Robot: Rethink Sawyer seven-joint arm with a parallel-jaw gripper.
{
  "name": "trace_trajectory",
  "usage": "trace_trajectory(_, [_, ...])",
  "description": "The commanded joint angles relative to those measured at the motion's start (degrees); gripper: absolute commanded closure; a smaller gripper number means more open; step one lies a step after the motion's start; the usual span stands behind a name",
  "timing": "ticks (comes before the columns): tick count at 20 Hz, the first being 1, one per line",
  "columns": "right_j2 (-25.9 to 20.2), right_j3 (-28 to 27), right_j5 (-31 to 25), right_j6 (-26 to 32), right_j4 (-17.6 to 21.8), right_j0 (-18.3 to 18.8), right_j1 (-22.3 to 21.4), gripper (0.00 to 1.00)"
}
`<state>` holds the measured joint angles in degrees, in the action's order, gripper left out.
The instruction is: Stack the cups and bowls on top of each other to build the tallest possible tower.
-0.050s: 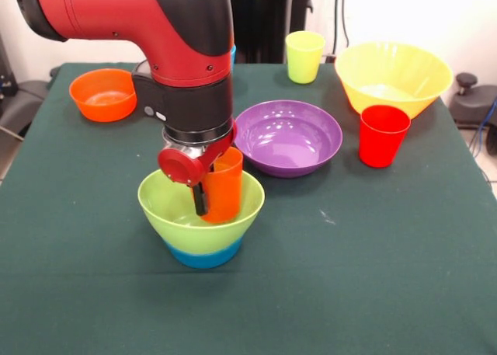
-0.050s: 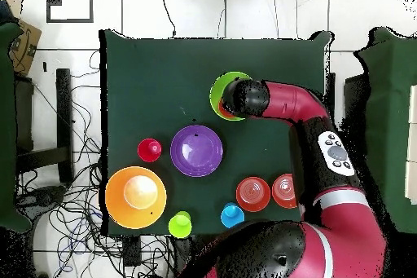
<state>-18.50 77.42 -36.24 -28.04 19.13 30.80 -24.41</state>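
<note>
Tool [image 1: 211,190] clamped on one orange cup [image 1: 224,186] inside one lime green bowl [image 1: 200,212] atop one small blue bowl [image 1: 203,255].

A dark green table [image 1: 373,277] carries a small blue bowl [image 1: 203,255], a purple bowl [image 1: 288,137], a red cup [image 1: 383,135], a yellow bowl [image 1: 393,77], a yellow-green cup [image 1: 304,57], an orange bowl [image 1: 103,95] and a light blue cup [image 2: 232,215].
</note>
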Motion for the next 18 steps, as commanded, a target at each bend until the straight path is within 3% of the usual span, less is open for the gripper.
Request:
trace_trajectory(1, [-2.10, -2.93, -0.50, -0.16, 4.45, -0.67, 0.38, 1.00])
trace_trajectory(10, [-1.96, -3.38, -0.53, 1.33, 5.47, -0.64, 0.24, 1.00])
trace_trajectory(18, [-2.31, -5.83, -6.32, 4.47, 4.85, -0.47, 0.58, 1.00])
